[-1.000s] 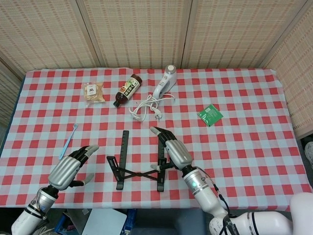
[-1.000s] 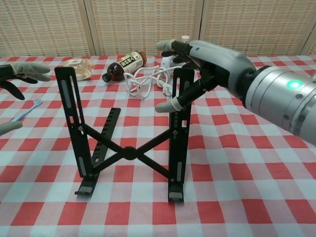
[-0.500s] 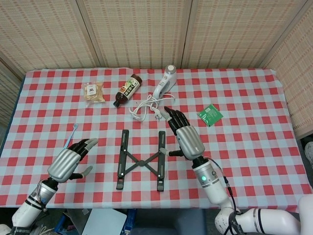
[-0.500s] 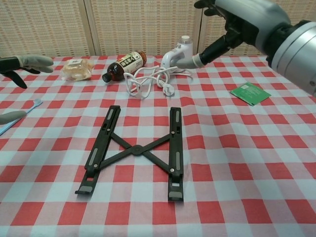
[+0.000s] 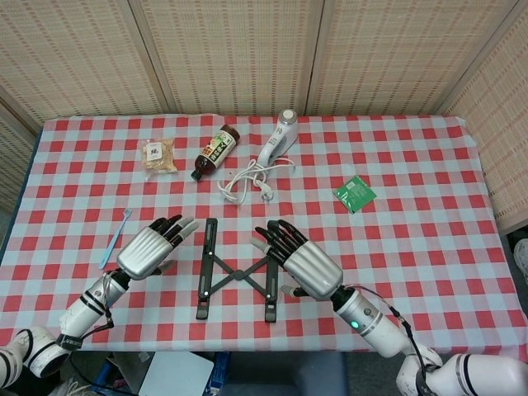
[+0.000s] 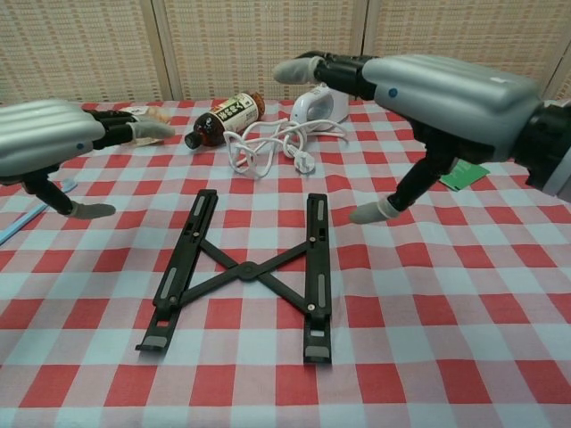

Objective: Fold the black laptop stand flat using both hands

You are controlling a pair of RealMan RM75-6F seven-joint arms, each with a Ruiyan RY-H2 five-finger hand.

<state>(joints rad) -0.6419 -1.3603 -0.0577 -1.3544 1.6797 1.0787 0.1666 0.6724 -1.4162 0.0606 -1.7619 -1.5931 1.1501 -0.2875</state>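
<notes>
The black laptop stand (image 5: 233, 275) is lying down flat on the red and white table (image 5: 412, 247), in the lower middle of the head view. Its two long bars are running from the bottom of the frame up toward the top, side by side, with a crossed X piece joining them in the middle.

The left hand (image 5: 151, 250) is hovering just beside the left bar, on the lower left. The right hand (image 5: 301, 266) is hovering just beside the right bar, on the lower right, and looks a little nearer to its bar. So the stand is sitting between the two hands.

Both hands are holding nothing, and their fingers are stretched out and apart. In the chest view both are floating above the cloth, not touching the stand.

The stand already looks folded down, so the job seems nearly done. Pushing the two bars closer together could be the last bit.
</notes>
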